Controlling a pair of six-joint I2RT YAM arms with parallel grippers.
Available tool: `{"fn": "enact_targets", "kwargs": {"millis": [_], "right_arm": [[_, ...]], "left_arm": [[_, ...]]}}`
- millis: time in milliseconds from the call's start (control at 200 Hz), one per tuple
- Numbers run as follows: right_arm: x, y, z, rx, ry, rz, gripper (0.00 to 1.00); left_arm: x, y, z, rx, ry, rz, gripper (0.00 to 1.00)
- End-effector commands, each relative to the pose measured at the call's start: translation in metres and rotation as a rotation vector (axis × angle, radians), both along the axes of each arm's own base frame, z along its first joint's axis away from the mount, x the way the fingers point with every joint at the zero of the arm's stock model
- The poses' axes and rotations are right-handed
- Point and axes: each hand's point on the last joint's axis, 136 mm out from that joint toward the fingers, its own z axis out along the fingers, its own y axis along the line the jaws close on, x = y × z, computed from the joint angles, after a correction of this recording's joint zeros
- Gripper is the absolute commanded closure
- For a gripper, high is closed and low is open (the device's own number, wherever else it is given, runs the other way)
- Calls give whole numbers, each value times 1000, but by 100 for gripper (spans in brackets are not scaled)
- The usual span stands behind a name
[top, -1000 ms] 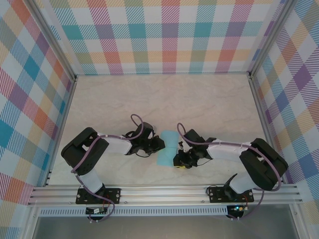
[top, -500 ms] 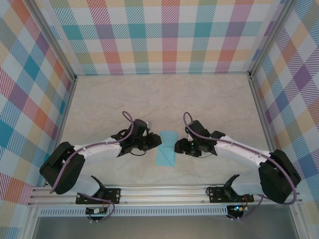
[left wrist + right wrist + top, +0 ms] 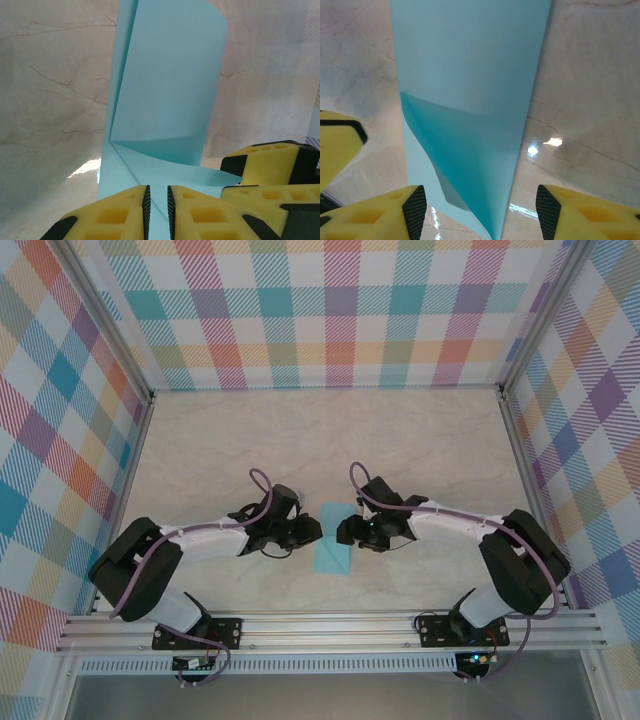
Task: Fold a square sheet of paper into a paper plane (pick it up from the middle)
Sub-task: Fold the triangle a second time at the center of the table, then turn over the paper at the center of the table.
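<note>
The square sheet of paper [image 3: 333, 545] is light blue and lies on the table between my two grippers, folded into a narrow shape with diagonal creases. In the left wrist view the paper [image 3: 165, 90] has one flap curling up. My left gripper [image 3: 157, 192] hovers low over its left edge. Its jaws are almost together, with only a thin slit through which the flat paper shows. My right gripper [image 3: 481, 200] stands open, straddling the pointed end of the paper [image 3: 470, 65] without touching it. From above, the left gripper [image 3: 312, 530] and right gripper [image 3: 347, 530] face each other across the sheet.
The table [image 3: 420, 450] is pale marble, walled by checked panels [image 3: 330, 310] on three sides. An aluminium rail [image 3: 330, 625] with both arm bases runs along the near edge. The right gripper's yellow fingers [image 3: 270, 170] sit close beside the left's.
My right gripper has opened its jaws and moved up to the paper's right edge. The left arm has shifted slightly while its gripper stays at the paper's left edge.
</note>
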Motion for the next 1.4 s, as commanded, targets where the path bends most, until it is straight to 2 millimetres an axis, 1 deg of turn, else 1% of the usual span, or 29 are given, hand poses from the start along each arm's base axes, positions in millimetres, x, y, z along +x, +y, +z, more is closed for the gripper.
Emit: {"fn": "enact_targets", "kwargs": {"millis": [0, 70, 185, 355, 410, 555, 715, 835, 895, 1000, 1140, 1190, 1265, 1395], "right_arm": [[8, 12, 6, 42, -15, 13, 40], [8, 14, 4, 47, -11, 12, 42], [10, 13, 2, 39, -6, -4, 42], [11, 12, -4, 32, 3, -24, 42], [11, 15, -5, 47, 7, -20, 43], [10, 17, -11, 47, 26, -23, 46], [9, 15, -14, 43, 35, -32, 46], [8, 15, -9, 54, 24, -32, 45], [9, 11, -8, 39, 16, -43, 44], [9, 6, -12, 9, 22, -64, 42], [9, 5, -15, 4, 29, -78, 42], [9, 8, -16, 20, 33, -72, 42], [8, 14, -15, 43, 44, -53, 44], [9, 17, -15, 60, 50, -56, 43]], "left_arm": [[-1, -14, 1, -27, 6, -38, 81], [0, -17, -2, -27, 12, -43, 82], [1, -18, -7, -14, 30, -31, 82], [2, -22, -1, -20, 16, -36, 83], [2, -23, 0, -22, 13, -39, 83], [3, -24, -7, -10, 25, -42, 84], [4, -26, -12, -11, 34, -43, 85], [4, -26, -16, -2, 40, -42, 85], [3, -26, -19, 1, 44, -46, 85], [3, -27, -22, 4, 53, -50, 86], [2, -24, -28, 27, 64, -39, 86], [2, -22, -31, 35, 69, -35, 86], [1, -21, -34, 42, 76, -35, 86], [-1, -18, -38, 53, 83, -33, 87]]}}
